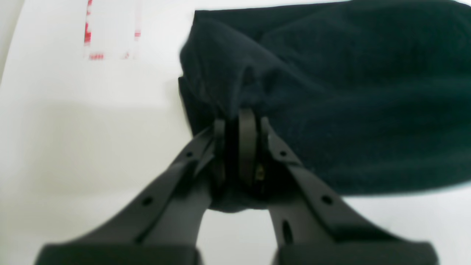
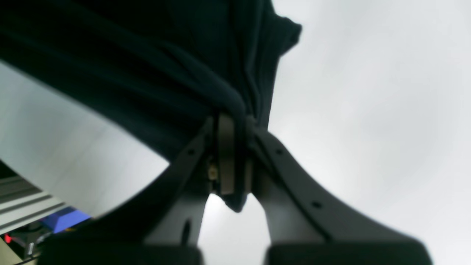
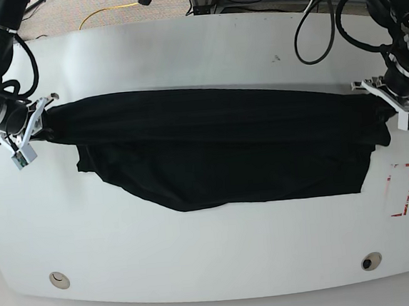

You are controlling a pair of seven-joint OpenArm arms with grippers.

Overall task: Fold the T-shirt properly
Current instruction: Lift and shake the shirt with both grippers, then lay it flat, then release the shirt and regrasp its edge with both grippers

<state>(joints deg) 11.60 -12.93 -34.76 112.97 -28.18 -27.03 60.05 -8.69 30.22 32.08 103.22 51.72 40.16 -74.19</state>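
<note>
No text, label, brand, number or sign can be read in any view. The only marking is a red dashed rectangular outline [image 3: 400, 190] printed on the white table [image 3: 214, 259], lying just beside the corner of the plain black cloth T-shirt [image 3: 219, 152] on the left arm's side; it holds no letters or digits. In the left wrist view the same red outline [image 1: 110, 36] shows washed out and blurred, near that end of the T-shirt [image 1: 331, 110]. The black cloth itself bears no print.
</note>
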